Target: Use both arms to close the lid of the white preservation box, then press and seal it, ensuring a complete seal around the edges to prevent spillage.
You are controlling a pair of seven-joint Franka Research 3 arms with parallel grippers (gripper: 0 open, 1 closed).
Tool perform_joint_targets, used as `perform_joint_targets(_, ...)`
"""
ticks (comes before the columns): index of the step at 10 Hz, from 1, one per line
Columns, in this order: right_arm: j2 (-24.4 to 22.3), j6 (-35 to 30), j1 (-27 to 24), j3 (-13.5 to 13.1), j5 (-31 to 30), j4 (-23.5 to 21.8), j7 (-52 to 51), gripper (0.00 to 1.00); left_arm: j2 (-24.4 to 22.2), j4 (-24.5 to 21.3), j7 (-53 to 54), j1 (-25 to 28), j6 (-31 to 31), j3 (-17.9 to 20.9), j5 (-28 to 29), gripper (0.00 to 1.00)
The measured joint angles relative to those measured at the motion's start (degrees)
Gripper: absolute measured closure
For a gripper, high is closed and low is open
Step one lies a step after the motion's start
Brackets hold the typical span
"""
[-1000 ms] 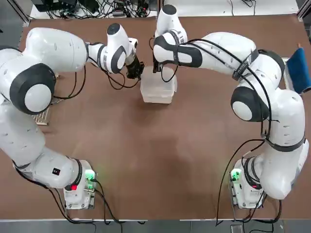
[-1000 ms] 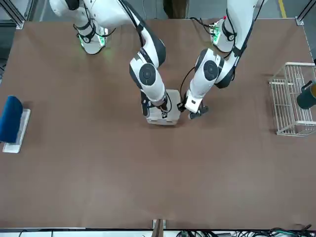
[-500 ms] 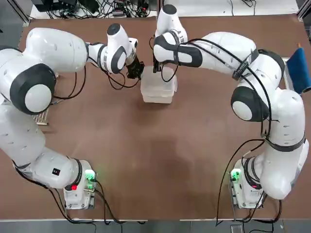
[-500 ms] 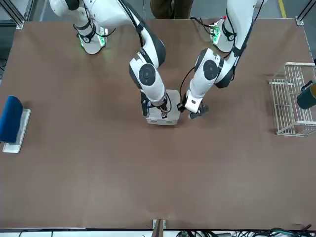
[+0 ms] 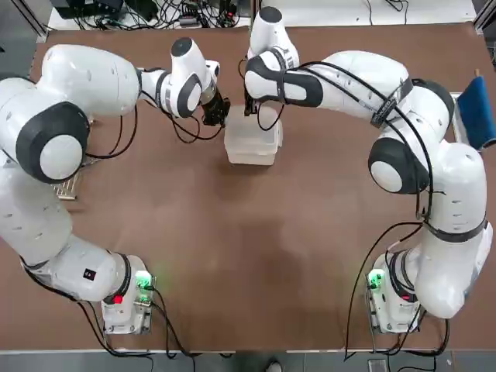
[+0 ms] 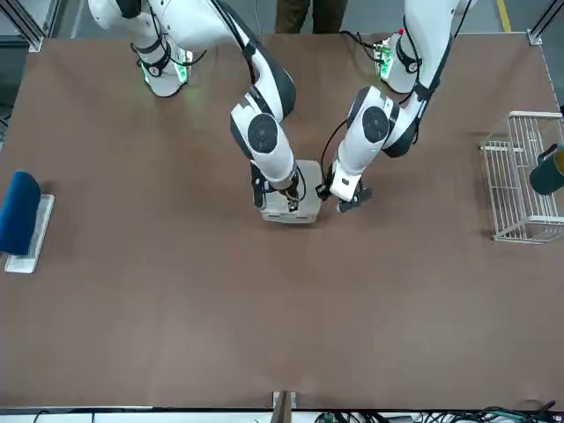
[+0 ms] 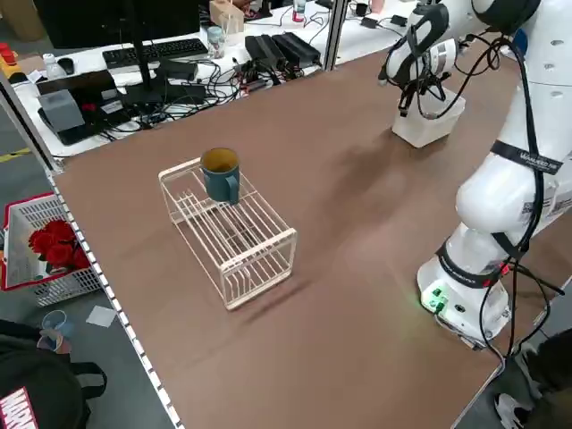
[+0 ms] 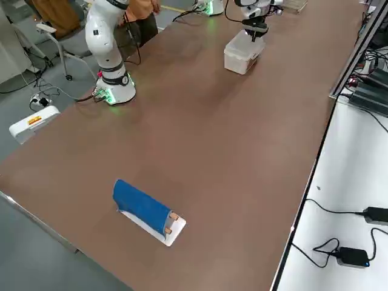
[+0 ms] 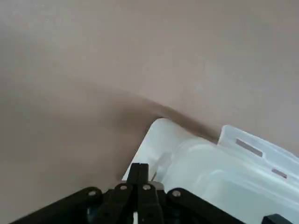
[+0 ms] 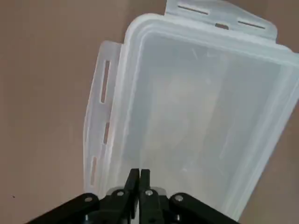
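Note:
The white preservation box (image 5: 251, 143) stands on the brown table at the far middle, with the lid (image 10: 196, 102) lying on top of it. The lid's latch flaps (image 10: 100, 135) stick out at the sides. My right gripper (image 5: 252, 108) is shut, its tips (image 10: 139, 173) down at the lid's far edge. My left gripper (image 5: 215, 115) is shut too, its tips (image 9: 139, 168) at the box's left corner, just beside the lid (image 9: 219, 172). In the front view the box (image 6: 308, 189) sits between the two wrists.
A white wire rack (image 6: 520, 176) holding a teal mug (image 7: 220, 172) stands at the table's left edge. A blue item on a tray (image 6: 19, 216) lies at the right edge. A person (image 6: 308, 13) stands behind the robot.
Neither arm nor the box has visibly moved. The person behind the robot has shifted a little.

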Motion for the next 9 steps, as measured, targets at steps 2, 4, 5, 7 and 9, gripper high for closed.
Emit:
perform_joint_targets(2, 0.0, 0.0, 0.0, 0.0, 0.0, 0.0, 0.0, 0.93, 0.0, 0.0, 0.0, 0.0, 0.0, 0.0, 0.0, 0.99)
perform_joint_targets(4, 0.0, 0.0, 0.0, 0.0, 0.0, 0.0, 0.0, 0.93, 0.0, 0.0, -0.1, 0.0, 0.0, 0.0, 0.0, 0.99)
perform_joint_targets(5, 0.0, 0.0, 0.0, 0.0, 0.0, 0.0, 0.0, 0.93, 0.0, 0.0, -0.2, 0.0, 0.1, 0.0, 0.0, 0.99)
perform_joint_targets(7, 0.0, -0.1, -0.1, 0.0, 0.0, 0.0, 0.0, 0.93, 0.0, 0.0, -0.9, 0.0, 0.1, 0.0, 0.0, 0.99)
perform_joint_targets(9, 0.0, -0.2, -0.1, 0.0, 0.0, 0.1, 0.0, 0.93, 0.0, 0.0, -1.0, -0.1, 0.2, 0.0, 0.0, 0.99)
